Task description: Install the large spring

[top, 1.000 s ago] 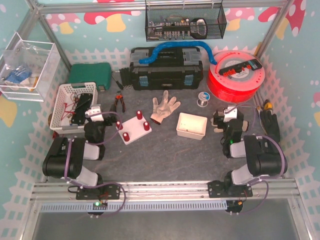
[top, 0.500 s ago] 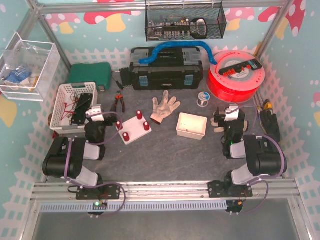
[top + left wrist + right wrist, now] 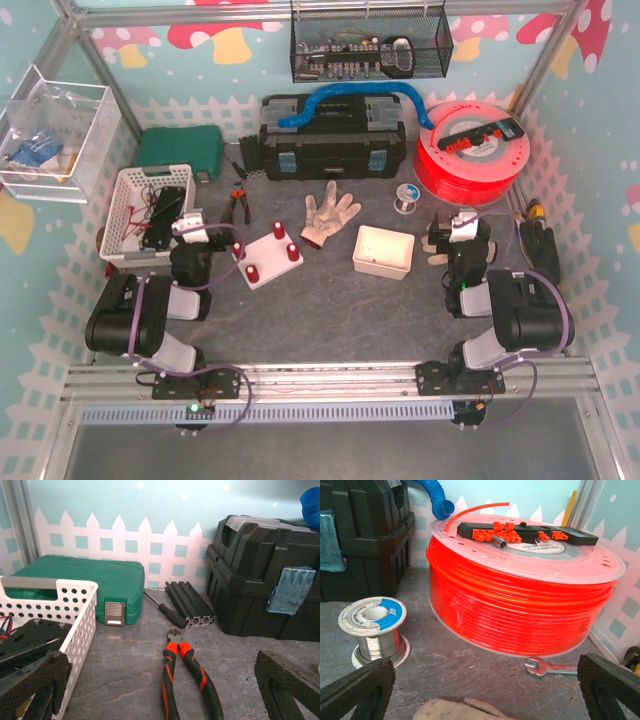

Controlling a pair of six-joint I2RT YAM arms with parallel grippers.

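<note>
A white base plate (image 3: 268,258) with four red posts lies on the table in front of the left arm. A small white box (image 3: 384,250) sits to its right; it looks all but empty. No large spring shows in any view. My left gripper (image 3: 190,228) is open and empty, left of the plate; in the left wrist view (image 3: 165,695) its fingers (image 3: 35,685) stand wide apart over orange-handled pliers (image 3: 187,675). My right gripper (image 3: 455,232) is open and empty right of the box; in the right wrist view (image 3: 485,690) its fingers (image 3: 612,682) are wide apart.
A white basket (image 3: 150,205), green case (image 3: 180,148), black toolbox (image 3: 330,135), white glove (image 3: 328,215), solder spool (image 3: 404,198) and red filament spool (image 3: 470,150) ring the work area. A small wrench (image 3: 552,667) lies by the red spool. A screwdriver (image 3: 170,612) lies beyond the pliers.
</note>
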